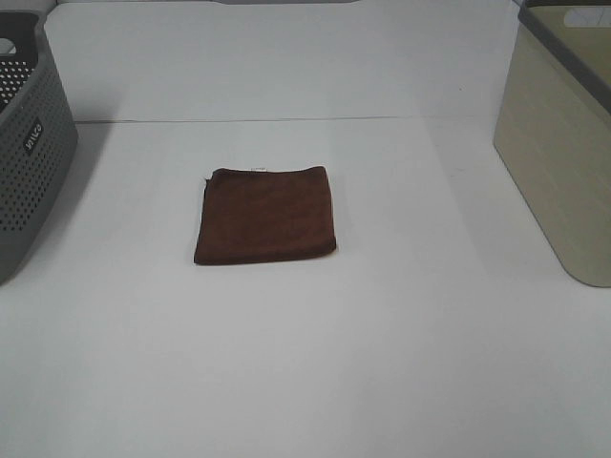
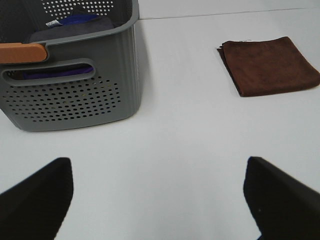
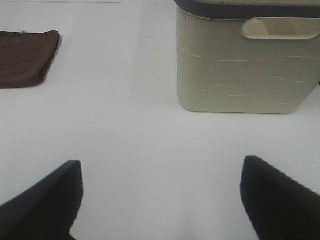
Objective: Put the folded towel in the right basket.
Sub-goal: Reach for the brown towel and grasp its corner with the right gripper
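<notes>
The folded towel (image 1: 266, 215) is a dark brown square cloth lying flat on the white table, midway between the two baskets. It also shows in the left wrist view (image 2: 270, 65) and at the edge of the right wrist view (image 3: 25, 58). The right basket (image 1: 563, 143) is a beige solid-walled bin with a dark grey rim at the right edge; the right wrist view shows its wall (image 3: 245, 70). My left gripper (image 2: 157, 200) is open and empty over bare table. My right gripper (image 3: 160, 197) is open and empty, in front of the beige bin. Neither gripper shows in the exterior high view.
A dark grey perforated basket (image 1: 24, 143) with a small white logo stands at the left edge. In the left wrist view the grey basket (image 2: 70, 95) holds dark and purple cloths and something orange. A seam runs across the table behind the towel.
</notes>
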### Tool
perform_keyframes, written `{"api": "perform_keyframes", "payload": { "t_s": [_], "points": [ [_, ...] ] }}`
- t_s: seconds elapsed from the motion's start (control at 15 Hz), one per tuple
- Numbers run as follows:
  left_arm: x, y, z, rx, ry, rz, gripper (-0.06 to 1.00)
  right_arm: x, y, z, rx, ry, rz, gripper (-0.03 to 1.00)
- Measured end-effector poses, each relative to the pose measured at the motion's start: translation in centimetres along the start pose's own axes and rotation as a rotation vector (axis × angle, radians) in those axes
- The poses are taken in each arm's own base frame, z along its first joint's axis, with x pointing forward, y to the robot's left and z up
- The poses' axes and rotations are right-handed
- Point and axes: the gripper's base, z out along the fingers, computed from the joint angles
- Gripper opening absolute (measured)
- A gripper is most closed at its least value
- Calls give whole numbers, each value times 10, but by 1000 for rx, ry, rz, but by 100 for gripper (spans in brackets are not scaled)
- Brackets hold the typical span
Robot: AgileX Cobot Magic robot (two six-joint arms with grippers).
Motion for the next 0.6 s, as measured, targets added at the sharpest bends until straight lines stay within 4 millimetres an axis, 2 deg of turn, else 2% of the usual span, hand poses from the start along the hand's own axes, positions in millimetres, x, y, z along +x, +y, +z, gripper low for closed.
{"api": "perform_keyframes", "payload": {
  "t_s": [0.6],
  "points": [
    [0, 0, 0, 0, 0, 0, 88, 0, 0, 0, 0, 0, 0, 81]
  ]
}}
